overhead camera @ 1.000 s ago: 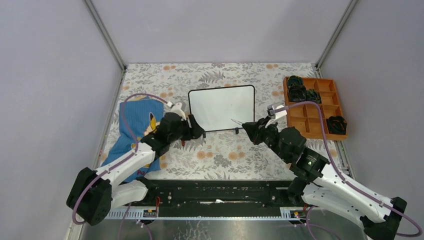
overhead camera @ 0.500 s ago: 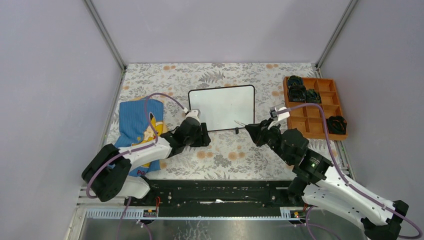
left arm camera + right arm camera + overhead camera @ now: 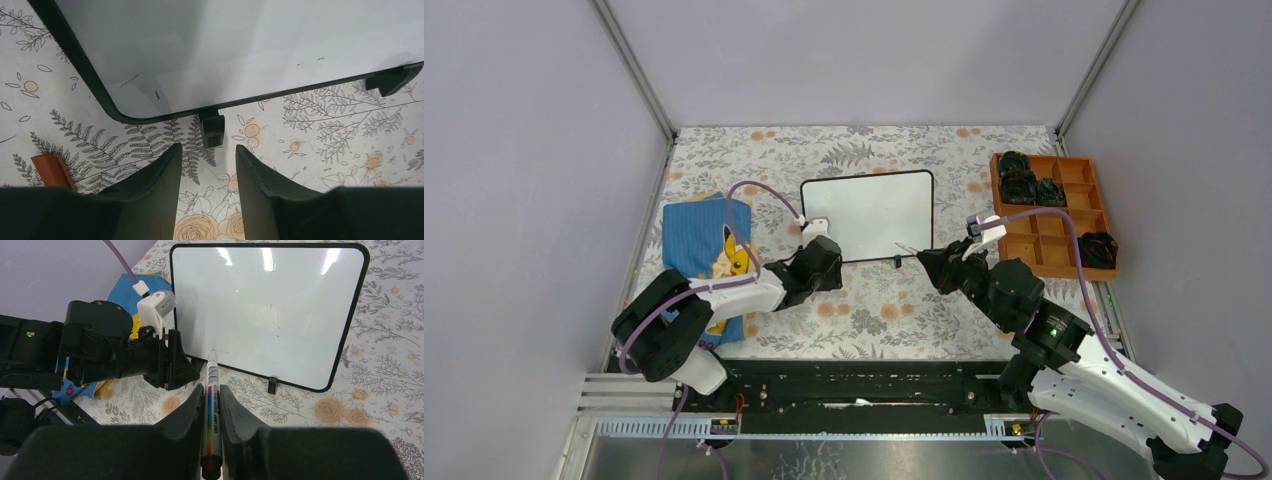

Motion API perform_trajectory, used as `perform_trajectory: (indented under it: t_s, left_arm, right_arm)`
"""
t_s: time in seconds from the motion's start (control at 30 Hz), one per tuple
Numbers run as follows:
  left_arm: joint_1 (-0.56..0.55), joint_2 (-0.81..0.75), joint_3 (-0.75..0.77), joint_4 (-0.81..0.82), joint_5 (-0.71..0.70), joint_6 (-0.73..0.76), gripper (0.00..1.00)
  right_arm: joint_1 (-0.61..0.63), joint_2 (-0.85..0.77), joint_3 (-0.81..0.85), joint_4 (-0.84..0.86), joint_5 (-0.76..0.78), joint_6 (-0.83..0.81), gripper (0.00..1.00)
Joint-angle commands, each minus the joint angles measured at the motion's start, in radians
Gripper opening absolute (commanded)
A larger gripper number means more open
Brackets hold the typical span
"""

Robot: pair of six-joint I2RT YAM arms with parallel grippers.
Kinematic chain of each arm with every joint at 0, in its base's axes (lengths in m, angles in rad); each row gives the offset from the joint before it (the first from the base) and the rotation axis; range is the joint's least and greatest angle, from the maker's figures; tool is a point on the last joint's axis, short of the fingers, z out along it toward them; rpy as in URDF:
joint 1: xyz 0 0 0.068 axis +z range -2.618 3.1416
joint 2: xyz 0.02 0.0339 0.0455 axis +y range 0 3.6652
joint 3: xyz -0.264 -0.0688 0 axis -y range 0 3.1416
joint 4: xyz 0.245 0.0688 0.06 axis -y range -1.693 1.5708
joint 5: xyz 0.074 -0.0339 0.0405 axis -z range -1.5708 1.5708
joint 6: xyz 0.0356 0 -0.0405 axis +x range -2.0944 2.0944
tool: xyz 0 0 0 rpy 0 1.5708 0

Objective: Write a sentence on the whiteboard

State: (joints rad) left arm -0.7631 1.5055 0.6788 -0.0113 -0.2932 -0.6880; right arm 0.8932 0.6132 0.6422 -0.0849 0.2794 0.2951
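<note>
- A tabletop (image 3: pixel 874 310) covered in a floral print, seen from above, with two robot arms reaching in from its near edge.
- The whiteboard (image 3: pixel 869 215) sits in the middle of the tabletop, a little toward the far edge. It is white with a thin black frame and rounded corners. Its surface shows only a few tiny dark specks.
- Two small black feet stand out along the board's near edge. The left foot (image 3: pixel 211 127) is just ahead of the left gripper.
- The left gripper (image 3: pixel 207 148) is low over the tabletop at the board's near left corner. Its fingers are apart, with nothing between them.
- The right gripper (image 3: pixel 210 388) is near the board's near right corner, clamped on a marker (image 3: pixel 211 405). The marker's tip points at the board's near edge.
- A small orange-red piece (image 3: pixel 52 170) lies on the tabletop to the left of the left gripper.
- A blue cloth (image 3: pixel 699 235) with a yellow figure lies by the left edge.
- A wooden tray (image 3: pixel 1049 250) with compartments sits at the far right corner, and some compartments hold black items (image 3: pixel 1019 180).
</note>
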Motion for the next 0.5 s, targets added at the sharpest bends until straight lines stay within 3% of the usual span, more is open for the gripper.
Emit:
perform_trajectory:
  t_s: [0.0,0.47]
  left_arm:
    - [-0.024,0.03,0.035,0.055,-0.088,-0.003,0.49]
    - [-0.055,0.098,0.087,0.076,-0.127,0.038,0.38]
  right_arm:
    - [0.005,-0.009,0.047,0.017,0.028,-0.01,0.0]
    - [0.006,-0.009,0.044,0.011,0.034,-0.007,0.0]
